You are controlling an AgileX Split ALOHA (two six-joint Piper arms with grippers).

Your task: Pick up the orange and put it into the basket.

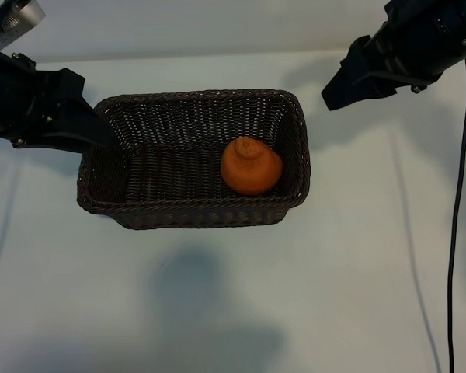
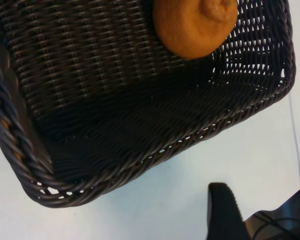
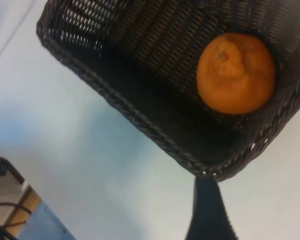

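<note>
Resting: 1 orange [image 1: 251, 165], 1 basket [image 1: 193, 208]

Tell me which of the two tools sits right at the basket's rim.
The left tool, at the basket's left end. The right tool hangs clear beyond its far right corner.

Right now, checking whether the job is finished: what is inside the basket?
The orange lies alone inside the basket, by its right end, knob up. The remaining woven floor looks bare. The patch beneath the orange is covered. Both grippers are outside, holding nothing.
</note>
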